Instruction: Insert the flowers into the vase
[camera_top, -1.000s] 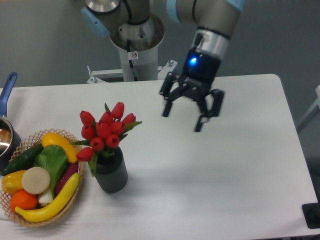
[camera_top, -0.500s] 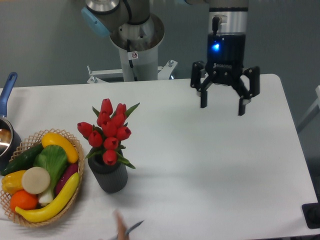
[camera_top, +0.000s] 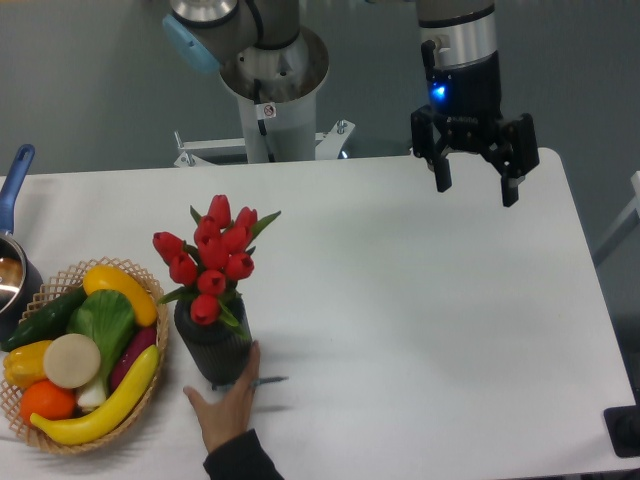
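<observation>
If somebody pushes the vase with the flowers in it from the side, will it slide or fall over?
The vase is short and fairly wide, so it would probably slide on the smooth table. The flowers rise well above its mouth and lean a little left, so a high push may tip it. A hand at its base probably steadies it.

The arm reached down from the top edge with its gripper (camera_top: 476, 184) pointing down at a slant, jaws spread wide and empty, while a person's hand (camera_top: 229, 402) lay flat, fingers forward.
</observation>
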